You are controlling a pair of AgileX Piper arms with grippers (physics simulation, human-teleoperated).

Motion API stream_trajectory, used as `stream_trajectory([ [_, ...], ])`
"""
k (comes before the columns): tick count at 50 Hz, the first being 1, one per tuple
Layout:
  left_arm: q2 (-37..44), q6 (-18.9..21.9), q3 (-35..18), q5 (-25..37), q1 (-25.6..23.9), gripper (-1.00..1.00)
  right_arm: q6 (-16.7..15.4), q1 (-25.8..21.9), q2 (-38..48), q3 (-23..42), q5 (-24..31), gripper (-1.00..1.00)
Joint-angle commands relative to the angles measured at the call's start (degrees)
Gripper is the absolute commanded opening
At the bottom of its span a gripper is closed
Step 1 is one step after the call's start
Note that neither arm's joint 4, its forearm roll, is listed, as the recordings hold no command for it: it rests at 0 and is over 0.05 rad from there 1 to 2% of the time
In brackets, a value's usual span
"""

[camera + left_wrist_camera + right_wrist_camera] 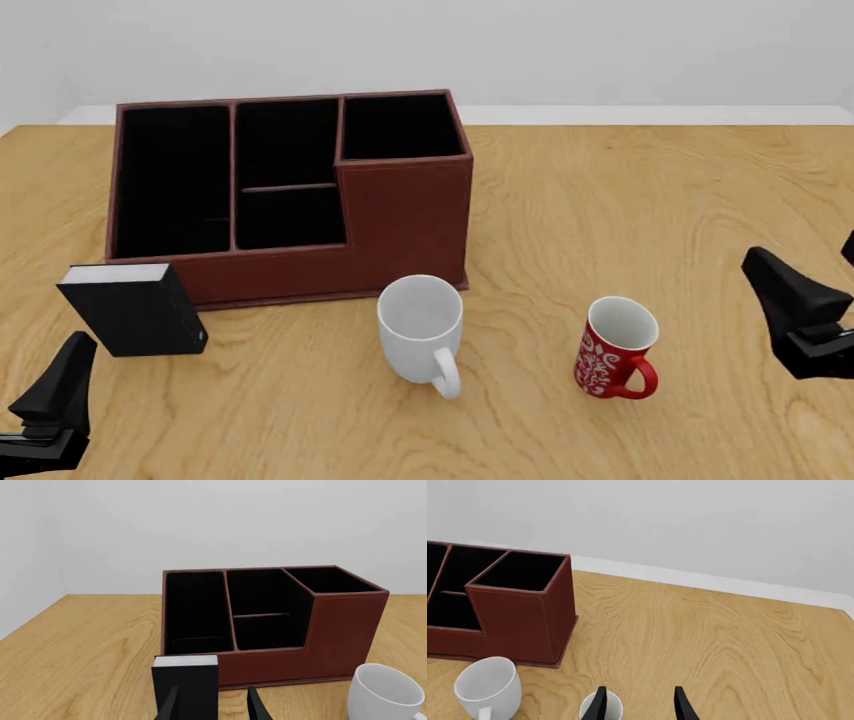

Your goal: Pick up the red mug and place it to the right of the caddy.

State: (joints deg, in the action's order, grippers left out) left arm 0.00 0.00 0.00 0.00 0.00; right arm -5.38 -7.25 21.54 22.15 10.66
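The red mug [617,350], with a white swirly pattern and white inside, stands upright on the table to the right of the white mug, handle toward the front right. Only its rim [614,706] shows in the right wrist view, just past the fingertips. The dark reddish-brown caddy [400,215] stands at the back left; it also shows in the left wrist view [340,635] and the right wrist view [520,620]. My right gripper [817,275] is open and empty, to the right of the red mug and apart from it. My left gripper [54,395] is open and empty at the front left.
A plain white mug [420,325] stands in front of the caddy's right corner. A small black box with a white top [134,308] stands by the caddy's front left, right before the left gripper [213,707]. Bare wood table [641,200] lies right of the caddy.
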Motion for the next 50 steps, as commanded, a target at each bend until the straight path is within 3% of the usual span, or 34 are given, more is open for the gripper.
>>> stream_trajectory([
  [1,0.00,0.00,0.00,0.00,0.00,1.00,-0.80,-4.56,8.83,3.39,2.20,1.00],
  [2,0.00,0.00,0.00,0.00,0.00,1.00,-2.21,-5.78,10.15,2.82,2.12,1.00],
  [4,0.00,0.00,0.00,0.00,0.00,1.00,-1.05,-5.20,10.88,2.62,2.19,1.00],
  [9,0.00,0.00,0.00,0.00,0.00,1.00,-2.18,-5.56,11.13,1.62,2.41,1.00],
  [34,0.00,0.00,0.00,0.00,0.00,1.00,1.05,-7.25,13.65,-6.11,2.01,1.00],
  [50,0.00,0.00,0.00,0.00,0.00,1.00,3.58,-7.76,18.34,-11.62,-4.31,1.00],
])
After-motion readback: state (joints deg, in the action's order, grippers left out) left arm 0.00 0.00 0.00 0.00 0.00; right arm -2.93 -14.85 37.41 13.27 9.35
